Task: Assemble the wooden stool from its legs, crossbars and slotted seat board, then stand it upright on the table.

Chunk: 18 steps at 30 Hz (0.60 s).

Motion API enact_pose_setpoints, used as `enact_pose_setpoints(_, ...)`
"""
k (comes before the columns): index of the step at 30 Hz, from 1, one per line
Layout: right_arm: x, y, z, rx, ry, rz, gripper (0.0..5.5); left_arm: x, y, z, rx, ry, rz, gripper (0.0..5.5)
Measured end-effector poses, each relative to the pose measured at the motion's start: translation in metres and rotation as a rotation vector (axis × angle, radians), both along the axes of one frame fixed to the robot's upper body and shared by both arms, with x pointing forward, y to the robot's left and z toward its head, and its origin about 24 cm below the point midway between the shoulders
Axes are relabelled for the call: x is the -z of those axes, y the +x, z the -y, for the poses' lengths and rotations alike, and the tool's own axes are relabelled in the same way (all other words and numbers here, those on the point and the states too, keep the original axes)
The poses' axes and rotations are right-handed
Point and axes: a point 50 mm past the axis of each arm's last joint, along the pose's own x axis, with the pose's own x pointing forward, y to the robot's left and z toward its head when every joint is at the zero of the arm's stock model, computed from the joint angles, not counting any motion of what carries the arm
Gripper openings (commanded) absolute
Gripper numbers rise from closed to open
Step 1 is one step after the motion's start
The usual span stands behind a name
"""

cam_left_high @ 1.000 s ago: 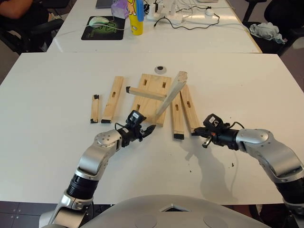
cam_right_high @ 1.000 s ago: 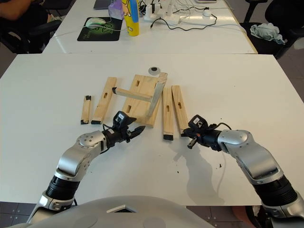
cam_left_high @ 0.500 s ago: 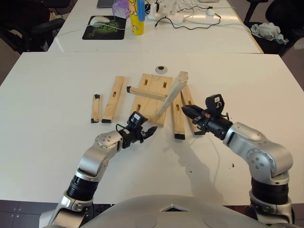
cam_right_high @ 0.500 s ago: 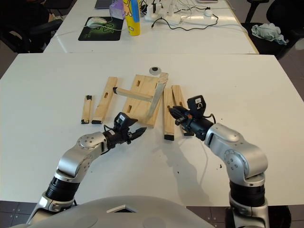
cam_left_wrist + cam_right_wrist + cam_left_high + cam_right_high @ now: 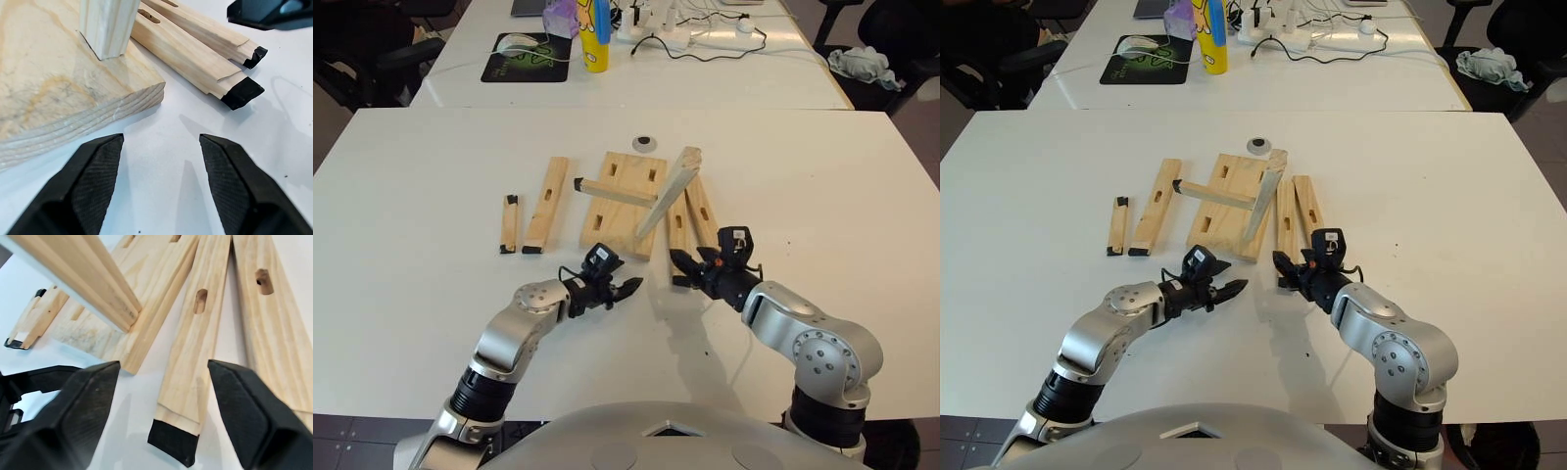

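Observation:
The slotted seat board (image 5: 625, 201) lies flat mid-table, with one leg (image 5: 668, 193) leaning up out of it and a crossbar (image 5: 615, 191) jutting left from that leg. Two more legs (image 5: 678, 235) (image 5: 703, 211) lie side by side to the board's right, their black tips toward me. A long leg (image 5: 547, 203) and a short piece (image 5: 509, 223) lie to the left. My left gripper (image 5: 628, 288) is open, just short of the board's near corner (image 5: 122, 93). My right gripper (image 5: 683, 269) is open around the black-tipped end of the nearer leg (image 5: 188, 362), not closed on it.
A small round disc (image 5: 644, 143) sits behind the seat board. A second table at the back holds a mouse pad (image 5: 519, 57), a yellow bottle (image 5: 596, 34) and cables. Bare tabletop spreads along the near edge and on the far right.
My right gripper swung in from the right, first over the two lying legs, then down to the black tip of the nearer one. My left gripper slid slightly nearer and to the right.

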Motion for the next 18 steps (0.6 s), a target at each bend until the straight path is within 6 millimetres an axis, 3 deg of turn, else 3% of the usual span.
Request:
enact_pose_setpoints(6, 0.006, 0.004, 0.001, 0.021, -0.129, 0.03, 3.44, -0.005, 0.004, 0.003, 0.015, -0.001, 0.016, 2.89)
enact_pose_setpoints(12, 0.024, 0.001, 0.001, 0.064, -0.121, -0.025, 3.44, -0.006, 0.005, 0.003, 0.026, 0.0, 0.015, 2.89)
enact_pose_setpoints(18, 0.026, 0.002, -0.005, 0.067, -0.091, -0.026, 3.44, -0.005, 0.004, 0.003, 0.034, 0.002, 0.012, 2.89)
